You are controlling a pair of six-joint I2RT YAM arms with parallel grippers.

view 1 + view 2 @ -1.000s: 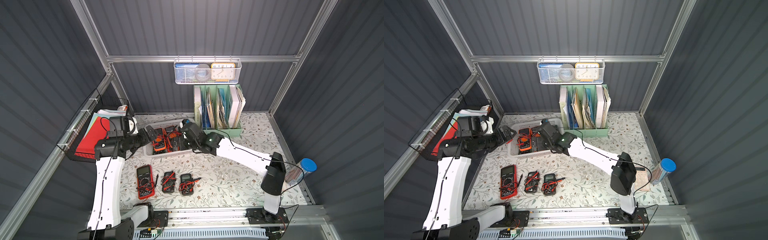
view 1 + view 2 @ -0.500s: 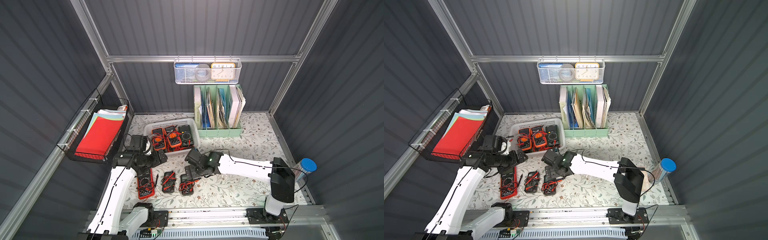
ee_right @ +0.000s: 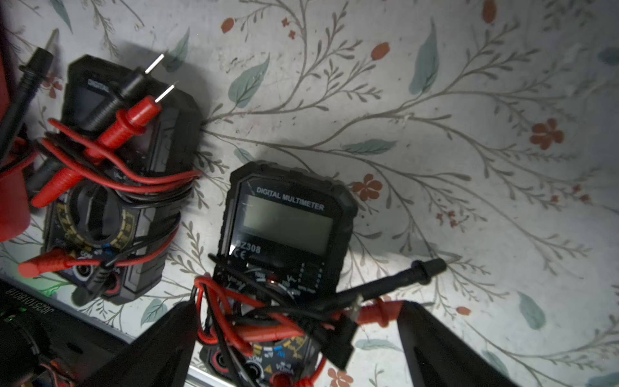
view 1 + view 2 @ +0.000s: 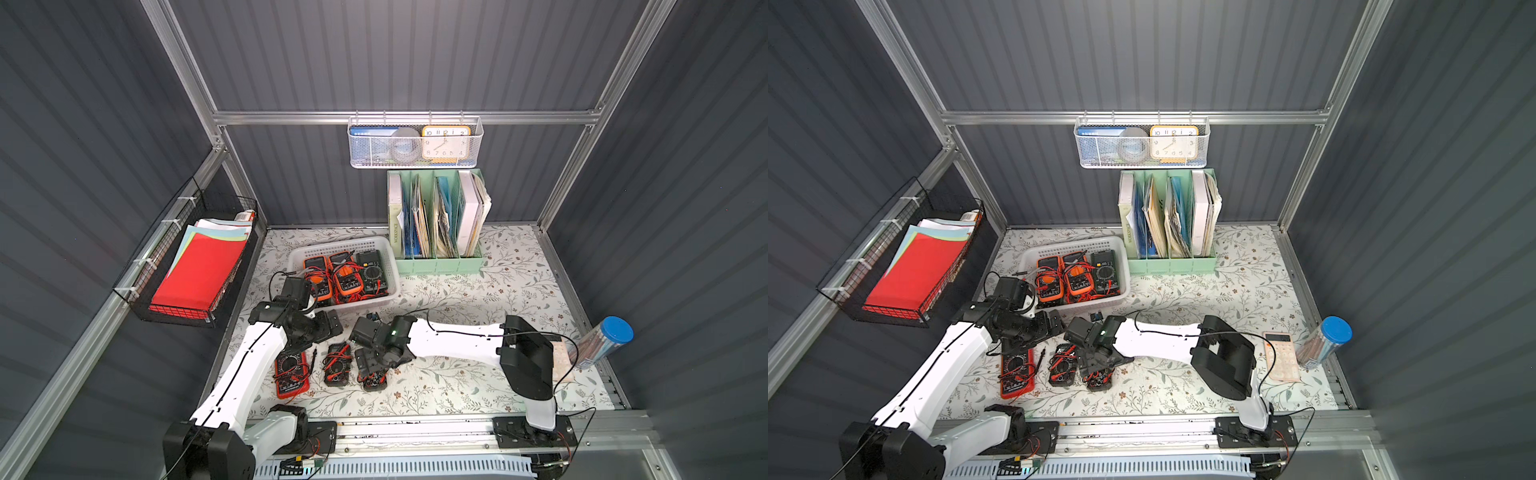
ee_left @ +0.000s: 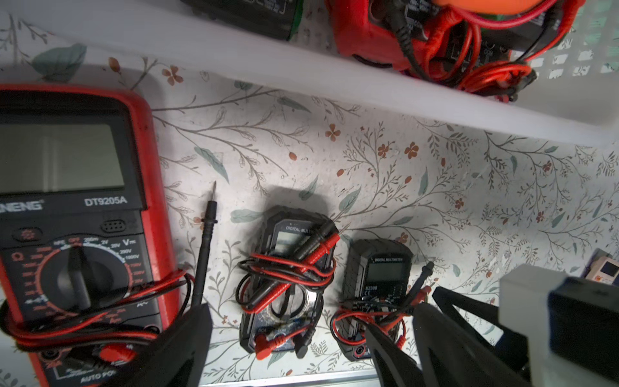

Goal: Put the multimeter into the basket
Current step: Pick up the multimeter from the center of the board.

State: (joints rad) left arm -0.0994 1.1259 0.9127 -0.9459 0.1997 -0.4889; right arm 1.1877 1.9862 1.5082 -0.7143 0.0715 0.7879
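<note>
The right pincer (image 3: 296,306) was held wide open, its fingers set either side of the dial end of the small black multimeter (image 3: 288,228), which was laid flat on the table (image 3: 469,100). A second earlier both arms had been stretched over the basket (image 4: 338,243). They had since been drawn back, and the basket was now placed at 12 o'clock. The left pincer (image 4: 330,328), likewise spread wide, was hung at 10 o'clock. Red and black leads (image 3: 221,321) were wound round the multimeter, and a black probe (image 3: 418,269) was stuck out toward one finger. A second black meter (image 4: 338,365) and a red meter (image 4: 292,372) were ranged at 9 o'clock.
</note>
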